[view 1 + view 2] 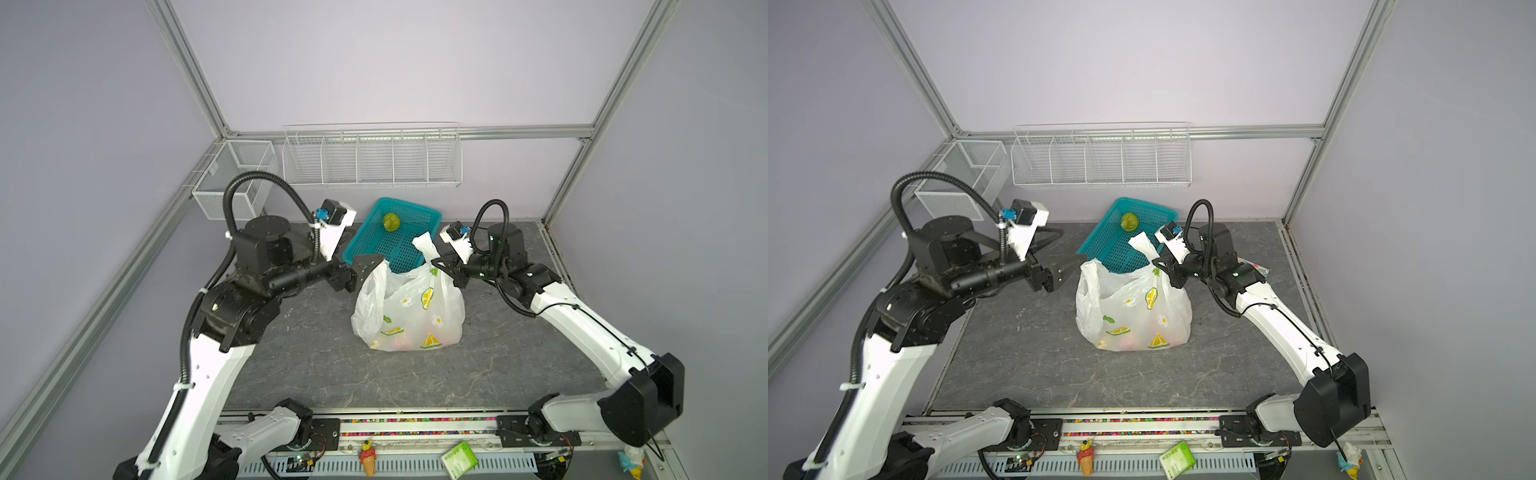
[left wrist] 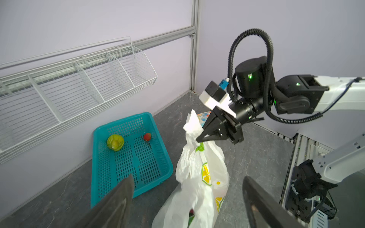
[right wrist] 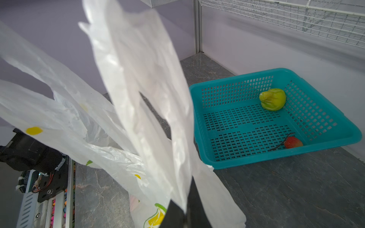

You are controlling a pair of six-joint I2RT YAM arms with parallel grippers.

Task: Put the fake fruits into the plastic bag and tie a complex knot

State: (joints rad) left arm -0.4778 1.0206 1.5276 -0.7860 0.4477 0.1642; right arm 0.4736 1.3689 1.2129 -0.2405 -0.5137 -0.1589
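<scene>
The plastic bag (image 1: pixel 409 307) (image 1: pixel 1133 311) stands upright near the middle of the bench (image 1: pixel 316 365), its mouth gathered upward and its printed lemon slices and daisies facing the front. Through the thin film at its bottom, pink and red shapes of the fake fruits (image 1: pixel 401 341) show dimly; which ones they are I cannot tell. One handle loop (image 1: pixel 426 245) (image 2: pixel 192 126) is drawn up and back, and the right jaws are closed flat on it, with the loop's end sticking out above them. The other handle loop (image 1: pixel 1084 299) stands up at the bag's upper left. The left jaws stand spread wide and hold nothing; their tips lie just beside the bag's upper left rim, and in the left wrist view the bag (image 2: pixel 199 177) sits between the two spread fingers (image 2: pixel 118 197). Whether they touch the film cannot be made out.

Just behind the bag lies a teal basket (image 1: pixel 432 216) (image 3: pixel 237 163), near the back wall. In it are a green fruit (image 1: pixel 391 221) (image 2: pixel 115 142) (image 3: pixel 273 99) at the far end and a strawberry (image 2: pixel 147 136) (image 3: pixel 293 142) at the near end, well apart. A colourful packet (image 1: pixel 1254 266) lies on the bench behind the right arm. A white wire rack (image 1: pixel 372 160) hangs on the back wall.
</scene>
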